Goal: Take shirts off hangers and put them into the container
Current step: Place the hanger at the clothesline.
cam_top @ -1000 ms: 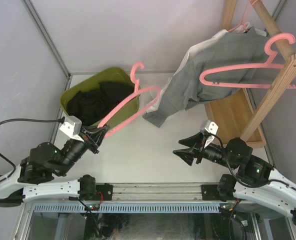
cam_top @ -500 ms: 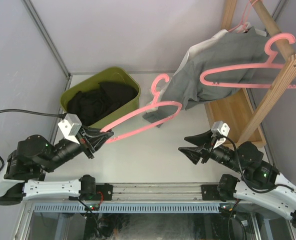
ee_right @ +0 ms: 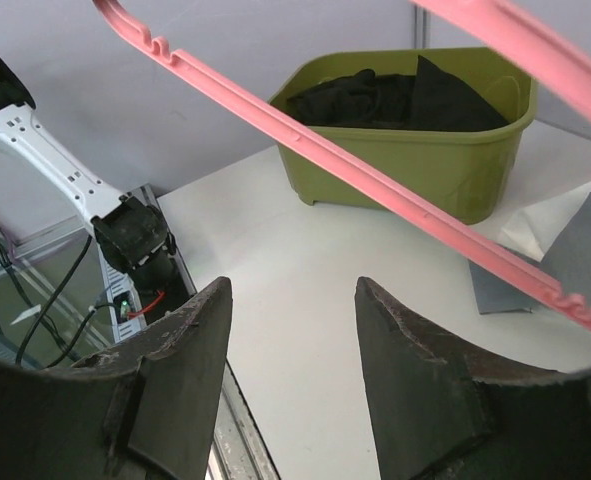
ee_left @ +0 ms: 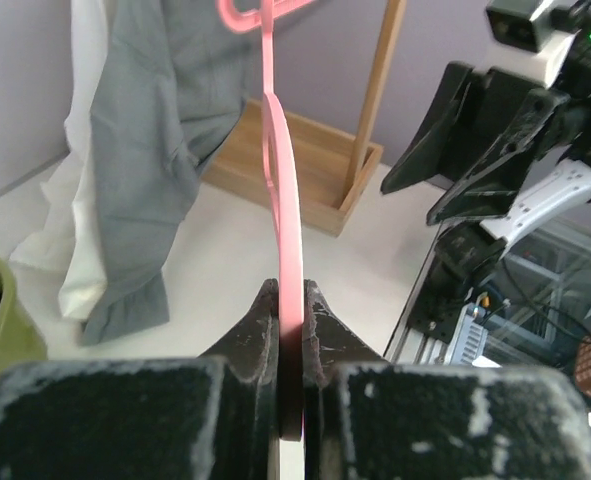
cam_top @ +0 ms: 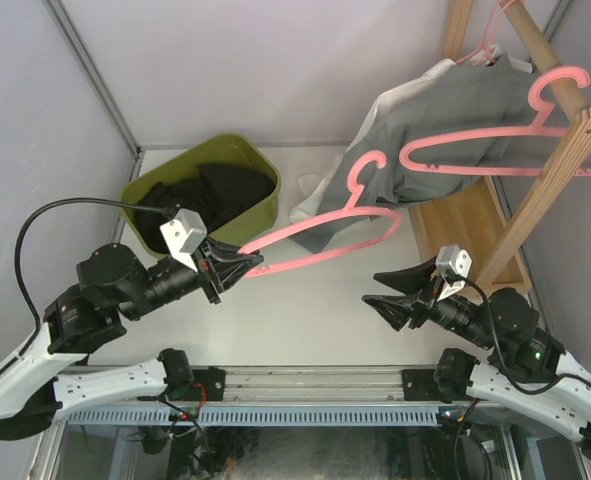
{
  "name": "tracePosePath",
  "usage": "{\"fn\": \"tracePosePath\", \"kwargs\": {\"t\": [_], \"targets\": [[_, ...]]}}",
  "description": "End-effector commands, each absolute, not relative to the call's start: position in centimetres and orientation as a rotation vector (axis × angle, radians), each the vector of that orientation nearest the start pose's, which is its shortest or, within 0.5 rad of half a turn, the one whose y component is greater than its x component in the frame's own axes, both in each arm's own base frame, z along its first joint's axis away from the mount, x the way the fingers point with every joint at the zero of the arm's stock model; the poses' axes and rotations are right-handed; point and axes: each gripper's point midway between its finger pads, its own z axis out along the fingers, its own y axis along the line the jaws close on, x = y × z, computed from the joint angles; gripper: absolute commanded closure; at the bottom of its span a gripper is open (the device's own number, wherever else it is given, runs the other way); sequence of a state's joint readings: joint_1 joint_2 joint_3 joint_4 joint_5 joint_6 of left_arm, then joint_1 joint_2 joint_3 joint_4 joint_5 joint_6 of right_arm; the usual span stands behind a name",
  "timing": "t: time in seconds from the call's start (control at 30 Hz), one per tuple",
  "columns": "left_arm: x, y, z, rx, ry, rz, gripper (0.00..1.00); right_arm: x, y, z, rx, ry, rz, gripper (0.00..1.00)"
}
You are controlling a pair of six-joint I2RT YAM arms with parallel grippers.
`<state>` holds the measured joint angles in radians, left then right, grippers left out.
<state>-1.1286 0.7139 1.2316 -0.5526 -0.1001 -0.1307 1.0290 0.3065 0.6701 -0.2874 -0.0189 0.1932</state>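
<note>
My left gripper [cam_top: 240, 265] [ee_left: 291, 290] is shut on the end of a bare pink hanger [cam_top: 325, 240] [ee_left: 285, 200]. The hanger reaches right toward the hanging grey shirt [cam_top: 425, 125] [ee_left: 145, 150]. A white shirt [cam_top: 400, 95] [ee_left: 70, 270] hangs behind the grey one. The olive container [cam_top: 265, 215] [ee_right: 425, 175] holds black shirts [cam_top: 210, 195] [ee_right: 395, 100]. My right gripper [cam_top: 372, 290] [ee_right: 290, 285] is open and empty above the table, below the held hanger's bar [ee_right: 355, 170]. A second pink hanger [cam_top: 475, 145] hangs on the pole in front of the grey shirt.
The light wooden rack stands at the right with its pole [cam_top: 550, 60], slanted post [cam_top: 545, 190] and flat base [cam_top: 465, 230] [ee_left: 295, 165]. A third pink hook [cam_top: 490, 35] sits higher on the pole. Grey walls close in the left and back.
My left arm has swung the pink hanger rightward, from over the container to near the hanging grey shirt. My right arm has drifted slightly right, jaws unchanged.
</note>
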Motion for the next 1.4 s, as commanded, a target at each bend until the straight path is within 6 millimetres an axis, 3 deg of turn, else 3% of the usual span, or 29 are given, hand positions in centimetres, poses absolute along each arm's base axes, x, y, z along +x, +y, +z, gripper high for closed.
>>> {"fn": "tracePosePath", "kwargs": {"t": [0.0,0.2,0.4,0.73,1.07,1.37], "targets": [[10.2,-24.6,45.8,0.787,1.302,-1.089,1.0,10.5,19.7,32.5,-0.654,1.387,0.995,0.48],[12.2,-27.0,47.6,0.795,1.211,-1.169,1.0,10.0,19.3,33.2,-0.659,1.345,1.003,0.48],[15.5,-30.3,49.3,0.793,1.123,-1.193,1.0,9.9,18.9,33.6,-0.65,1.325,1.005,0.48],[18.4,-35.6,53.1,0.829,0.971,-1.258,1.0,9.9,18.4,34.4,-0.632,1.289,0.994,0.48],[20.1,-39.1,54.9,0.839,0.891,-1.333,1.0,9.7,16.9,34.7,-0.582,1.276,0.983,0.49],[21.3,-43.2,54.2,0.897,0.925,-1.437,1.0,10.0,16.2,34.7,-0.551,1.28,0.962,0.49]]}}
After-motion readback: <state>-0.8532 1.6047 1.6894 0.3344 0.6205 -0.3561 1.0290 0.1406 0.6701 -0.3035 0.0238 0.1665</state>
